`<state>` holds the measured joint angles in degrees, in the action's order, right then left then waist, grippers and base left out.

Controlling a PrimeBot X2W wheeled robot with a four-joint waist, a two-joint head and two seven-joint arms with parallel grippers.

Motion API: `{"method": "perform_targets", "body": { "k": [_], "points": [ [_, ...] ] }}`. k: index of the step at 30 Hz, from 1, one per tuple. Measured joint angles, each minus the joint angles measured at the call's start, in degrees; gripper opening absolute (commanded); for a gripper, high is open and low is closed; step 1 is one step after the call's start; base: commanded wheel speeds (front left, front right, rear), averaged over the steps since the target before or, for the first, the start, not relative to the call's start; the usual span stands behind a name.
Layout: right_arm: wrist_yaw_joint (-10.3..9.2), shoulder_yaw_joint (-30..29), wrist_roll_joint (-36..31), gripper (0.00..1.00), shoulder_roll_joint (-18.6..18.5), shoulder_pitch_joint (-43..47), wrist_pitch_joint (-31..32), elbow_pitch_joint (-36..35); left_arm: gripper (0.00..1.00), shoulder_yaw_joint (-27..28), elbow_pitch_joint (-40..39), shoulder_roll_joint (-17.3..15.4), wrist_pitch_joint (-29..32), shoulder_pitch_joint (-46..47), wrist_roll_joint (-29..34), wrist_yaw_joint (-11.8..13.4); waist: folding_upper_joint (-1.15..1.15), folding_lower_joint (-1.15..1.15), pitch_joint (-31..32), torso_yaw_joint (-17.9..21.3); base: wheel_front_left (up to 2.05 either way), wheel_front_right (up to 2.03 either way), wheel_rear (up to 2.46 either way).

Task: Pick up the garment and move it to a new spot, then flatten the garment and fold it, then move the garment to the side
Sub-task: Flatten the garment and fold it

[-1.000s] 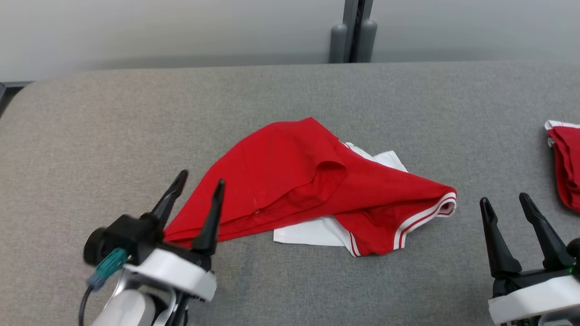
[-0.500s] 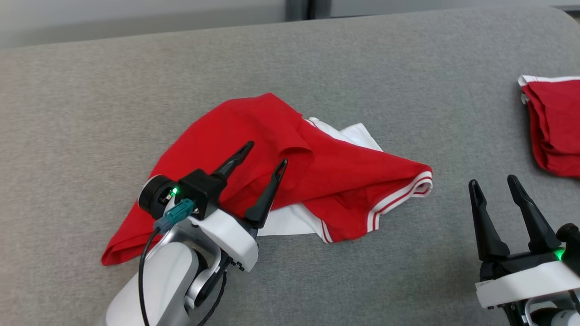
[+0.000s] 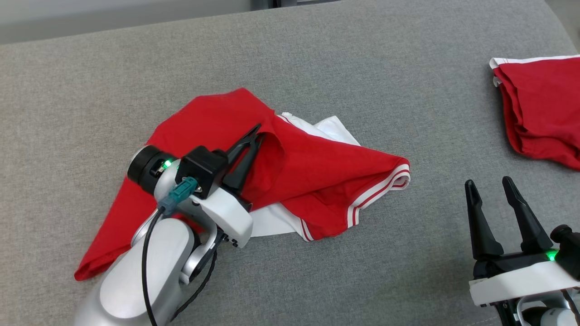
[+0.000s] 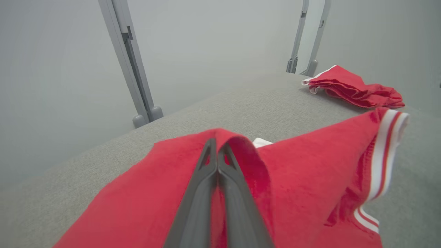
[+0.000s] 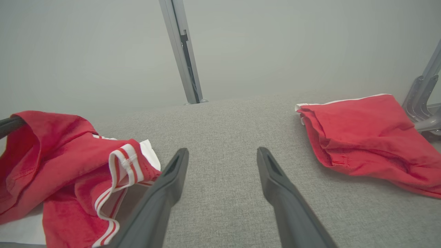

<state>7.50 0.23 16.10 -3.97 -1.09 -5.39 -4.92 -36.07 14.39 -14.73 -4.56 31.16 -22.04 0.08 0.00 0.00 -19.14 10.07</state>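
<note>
A grey fabric-covered desk (image 3: 362, 54) stands before a pale wall (image 4: 51, 69) with grey metal posts (image 4: 131, 62). The red garment (image 3: 317, 172) lies crumpled in the centre-left of the head view. A white panel (image 3: 335, 129) shows under it, and a red-and-white striped cuff (image 3: 385, 181) points toward the right of the frame. The left gripper (image 3: 253, 138) reaches over the cloth from the lower left. Its fingers are pressed together, pinching a raised fold of the red fabric near the garment's middle, which the left wrist view shows humped around the fingertips. The right gripper (image 3: 488, 182) sits at the lower right over bare desk, fingers spread and holding nothing. A second red garment (image 3: 539, 113) lies at the upper right edge, well apart.
</note>
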Motion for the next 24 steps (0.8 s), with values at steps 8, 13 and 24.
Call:
{"method": "perform_targets", "body": {
  "k": [8,13,24],
  "points": [
    [0.0,0.3,0.3,1.0,0.3,-0.8,-0.5,0.7,0.0,-1.9,-12.1,-0.4,-0.7,2.3,2.8,0.0,0.0,0.0,1.3,-1.0,0.0,0.0,0.0],
    [0.0,-0.2,0.4,1.0,0.4,-0.6,-0.5,0.7,0.0,0.5,-19.4,-3.3,-0.3,1.4,3.1,2.7,0.0,0.0,2.0,-2.1,0.0,0.0,0.0],
    [0.0,-1.8,0.3,1.0,0.1,0.5,0.1,-0.2,0.0,11.0,-29.3,-13.3,1.0,-16.9,0.6,13.4,0.0,0.0,2.5,-5.9,0.0,0.0,0.0]
  ]
}}
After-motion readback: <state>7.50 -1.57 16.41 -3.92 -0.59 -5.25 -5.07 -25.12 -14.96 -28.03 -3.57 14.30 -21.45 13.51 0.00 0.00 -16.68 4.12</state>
